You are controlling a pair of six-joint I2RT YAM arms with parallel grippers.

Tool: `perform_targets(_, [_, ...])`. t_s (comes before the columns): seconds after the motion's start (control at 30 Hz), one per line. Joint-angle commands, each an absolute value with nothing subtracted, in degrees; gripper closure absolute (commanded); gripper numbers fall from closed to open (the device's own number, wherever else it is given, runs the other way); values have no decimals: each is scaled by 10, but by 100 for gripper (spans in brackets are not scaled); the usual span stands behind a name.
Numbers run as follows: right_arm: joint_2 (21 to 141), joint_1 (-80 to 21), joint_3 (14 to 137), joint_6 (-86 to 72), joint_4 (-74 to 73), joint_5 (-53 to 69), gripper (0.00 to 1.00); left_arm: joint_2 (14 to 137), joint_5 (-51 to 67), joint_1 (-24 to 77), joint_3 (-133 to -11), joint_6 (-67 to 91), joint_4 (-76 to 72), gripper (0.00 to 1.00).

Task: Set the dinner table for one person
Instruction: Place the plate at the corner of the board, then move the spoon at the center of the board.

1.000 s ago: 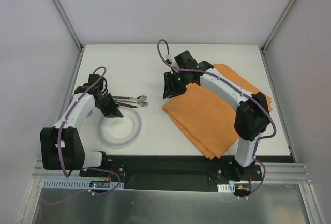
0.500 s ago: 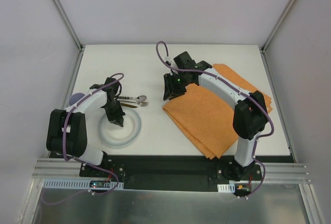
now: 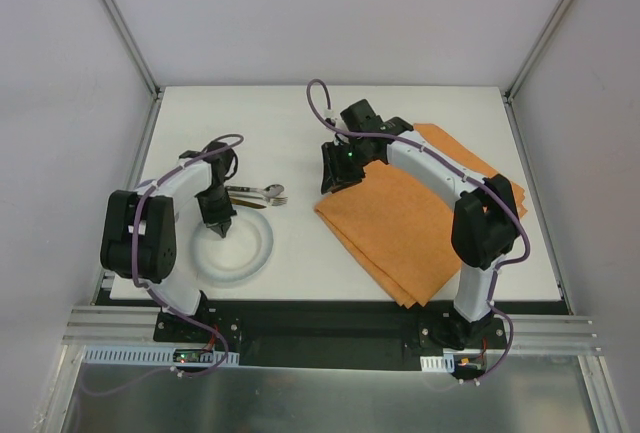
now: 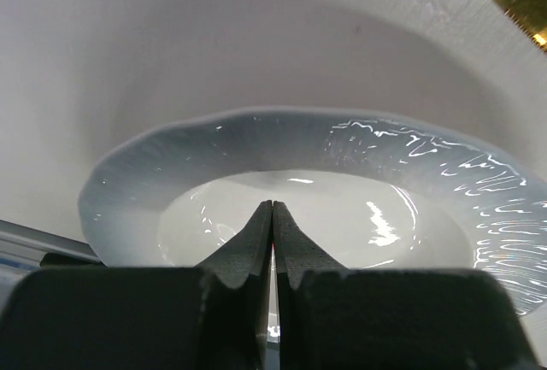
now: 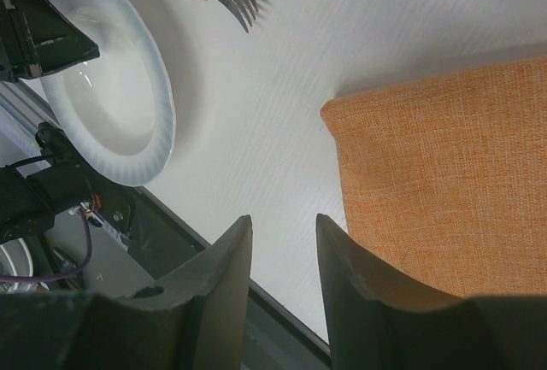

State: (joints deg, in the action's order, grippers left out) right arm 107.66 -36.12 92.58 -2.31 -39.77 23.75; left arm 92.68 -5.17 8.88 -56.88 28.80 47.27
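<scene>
White counter (image 3: 300, 133): lies under the plate (image 3: 235, 245).
My left fingers (image 4: 272, 216): pressed together, empty, above the plate.
My right fingers (image 3: 334, 179): half spread, empty, right of the plate.
Counted: one plate, one orange cloth (image 3: 400, 223), one fork (image 5: 242, 2), one spoon (image 3: 268, 190).

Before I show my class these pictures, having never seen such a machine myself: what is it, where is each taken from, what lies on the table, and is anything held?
Two robot arms stand at a white table's near edge. One picture looks down from above; the others come from a camera on each wrist. On the table lie a white plate, cutlery and an orange placemat. The left gripper is shut above the plate; the right gripper is open. Neither holds anything.
</scene>
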Motion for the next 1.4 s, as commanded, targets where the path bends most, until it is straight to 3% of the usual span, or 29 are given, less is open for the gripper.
perform_targets(0.0, [1051, -359, 925, -14, -405, 237, 61, 942, -95, 67, -600, 270, 497, 100])
perform_targets(0.7, [1032, -359, 901, -11, -407, 235, 62, 968, -192, -34, -642, 236, 519, 100])
perform_targets(1.17, [1036, -359, 887, -12, -396, 243, 62, 945, -45, -2, -790, 237, 531, 97])
perform_targets(1.37, [1033, -362, 882, -19, -392, 247, 62, 1054, 70, 39, -895, 232, 527, 96])
